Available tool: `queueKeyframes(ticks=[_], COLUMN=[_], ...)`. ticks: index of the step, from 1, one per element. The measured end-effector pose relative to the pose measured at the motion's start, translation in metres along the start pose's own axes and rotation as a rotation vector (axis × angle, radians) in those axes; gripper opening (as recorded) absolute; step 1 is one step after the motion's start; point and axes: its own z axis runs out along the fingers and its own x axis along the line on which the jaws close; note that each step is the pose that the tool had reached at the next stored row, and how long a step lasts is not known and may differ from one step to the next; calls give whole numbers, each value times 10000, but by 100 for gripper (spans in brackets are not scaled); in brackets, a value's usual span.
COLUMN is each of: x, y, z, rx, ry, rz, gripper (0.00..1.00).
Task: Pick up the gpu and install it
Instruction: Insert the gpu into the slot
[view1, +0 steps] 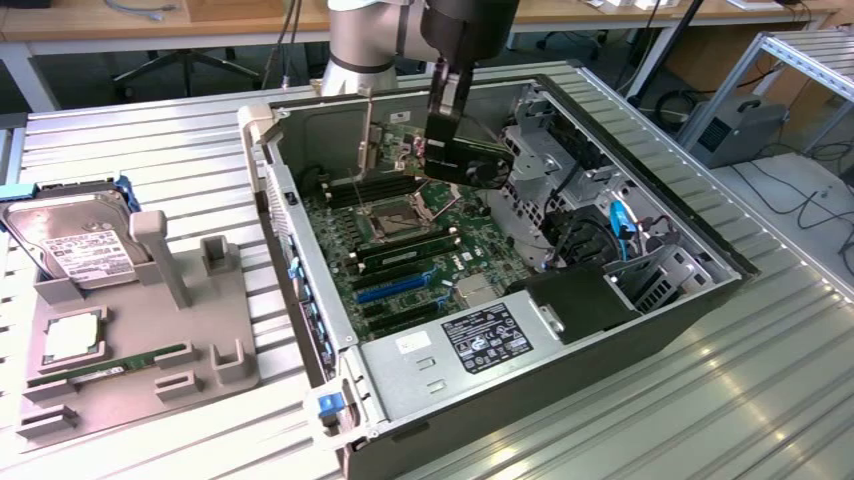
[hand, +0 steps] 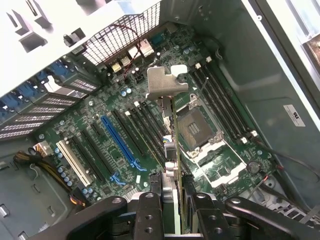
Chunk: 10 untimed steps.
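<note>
Holding the gpu above the motherboard; card not yet seated.

My gripper is clamped on the card's upper edge, one finger on each face. The card hangs edge-down inside the open computer case, clear of the board, with its silver bracket toward the rear wall. I judge this to be the positioning step. Seating calls for the contact edge to be parallel to and directly over an expansion slot, followed by a straight, even press.
</note>
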Motion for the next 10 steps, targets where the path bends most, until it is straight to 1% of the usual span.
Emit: queueKeyframes(ticks=[10], x=[0], y=[0], z=[3], rx=[-8], ry=[7], rz=[-295], gripper=[28])
